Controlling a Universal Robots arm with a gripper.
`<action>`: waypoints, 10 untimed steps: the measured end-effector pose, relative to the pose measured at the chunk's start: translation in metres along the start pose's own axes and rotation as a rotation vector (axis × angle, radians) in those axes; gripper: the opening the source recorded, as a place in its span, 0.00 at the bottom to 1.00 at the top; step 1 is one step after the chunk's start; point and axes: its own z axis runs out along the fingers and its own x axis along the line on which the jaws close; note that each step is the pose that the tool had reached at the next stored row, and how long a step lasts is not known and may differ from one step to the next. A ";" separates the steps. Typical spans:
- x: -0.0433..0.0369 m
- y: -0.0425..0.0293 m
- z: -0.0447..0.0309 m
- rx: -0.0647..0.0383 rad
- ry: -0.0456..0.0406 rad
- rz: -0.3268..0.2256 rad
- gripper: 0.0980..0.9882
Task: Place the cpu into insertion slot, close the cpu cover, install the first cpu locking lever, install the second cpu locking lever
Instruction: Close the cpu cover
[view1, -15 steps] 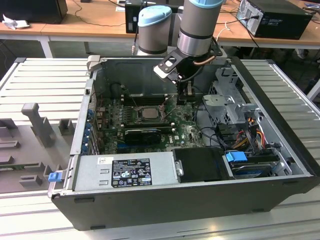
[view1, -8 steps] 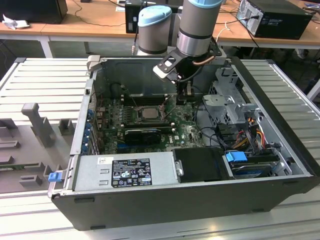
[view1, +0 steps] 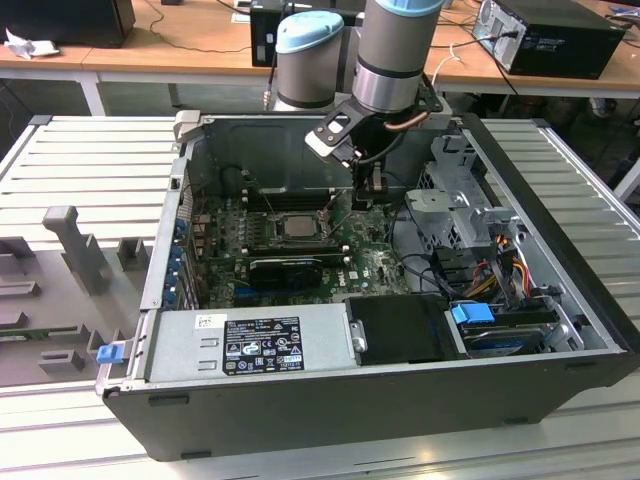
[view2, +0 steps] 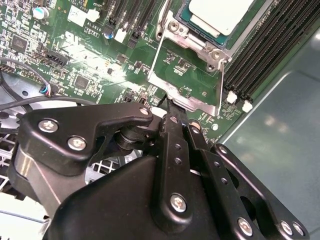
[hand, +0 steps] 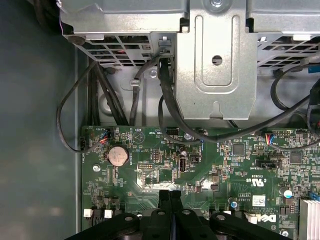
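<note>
The cpu (view2: 220, 12) is lying in the insertion slot (view2: 186, 36), ahead of the end effector (view2: 171, 103). The cpu cover (view2: 190, 100) is lying open between them, its free edge just at the end effector's tip. Memory slots (view2: 265, 55) are running beside the slot; a drive cage (hand: 215, 65) is standing behind the end effector.

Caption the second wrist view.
Black claw at edge of the open grey metal frame cover; pale silver square cpu seated in its metal-rimmed socket.
</note>
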 end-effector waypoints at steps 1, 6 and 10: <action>0.0000 -0.0001 0.0000 0.000 0.0000 0.000 0.01; 0.0000 -0.0010 0.0000 0.000 0.0000 0.000 0.01; 0.0000 -0.0015 0.0000 0.000 0.0000 0.000 0.01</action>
